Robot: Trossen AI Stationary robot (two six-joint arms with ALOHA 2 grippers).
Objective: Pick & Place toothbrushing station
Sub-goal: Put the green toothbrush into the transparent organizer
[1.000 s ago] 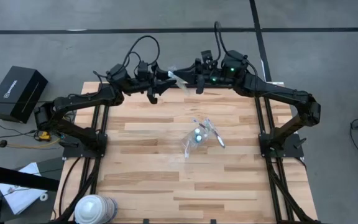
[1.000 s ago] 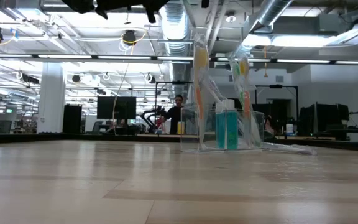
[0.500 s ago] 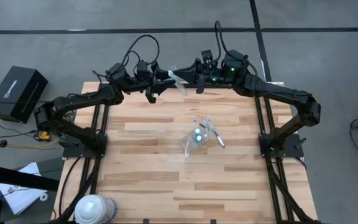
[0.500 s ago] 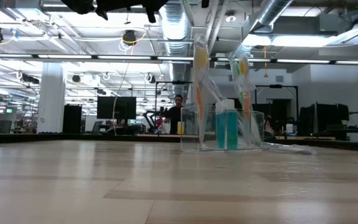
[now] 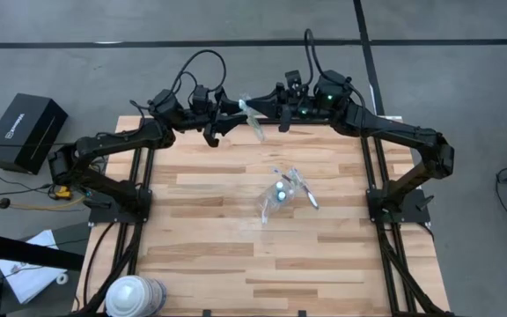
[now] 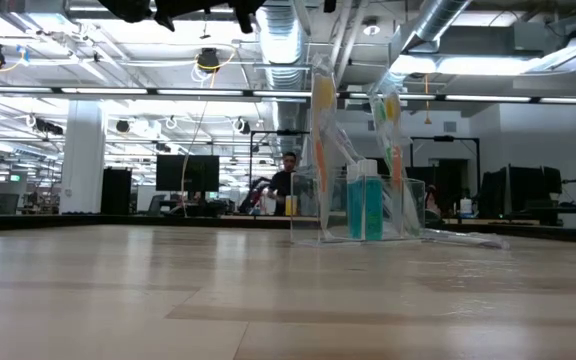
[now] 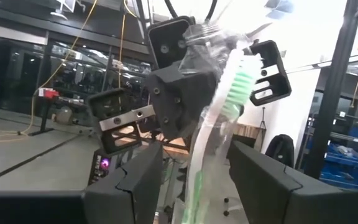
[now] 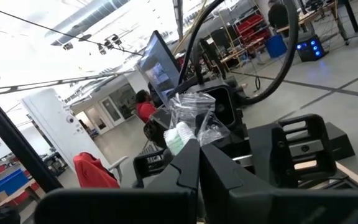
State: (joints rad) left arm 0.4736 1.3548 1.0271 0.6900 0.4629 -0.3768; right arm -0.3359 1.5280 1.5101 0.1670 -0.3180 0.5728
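Mid-tabletop is obstructed by the small see-through plastic cup holding upright pastel toothbrushes and two short blue-green bottles. The wooden tabletop around it lies bare but for a clear-wrapped item beside the cup. A big white-and-blue roll blocks the near left corner.

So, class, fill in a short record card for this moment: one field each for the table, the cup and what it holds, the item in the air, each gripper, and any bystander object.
table: wooden table
cup: see-through plastic cup standing upright near the table's middle
cup contents: pastel toothbrushes and two blue-green bottles
item in the air: green toothbrush in clear wrapping, above the table's far edge
right gripper: shut on the wrapped toothbrush
left gripper: open, its fingers either side of the wrapper
bystander object: white-and-blue roll at the near left corner
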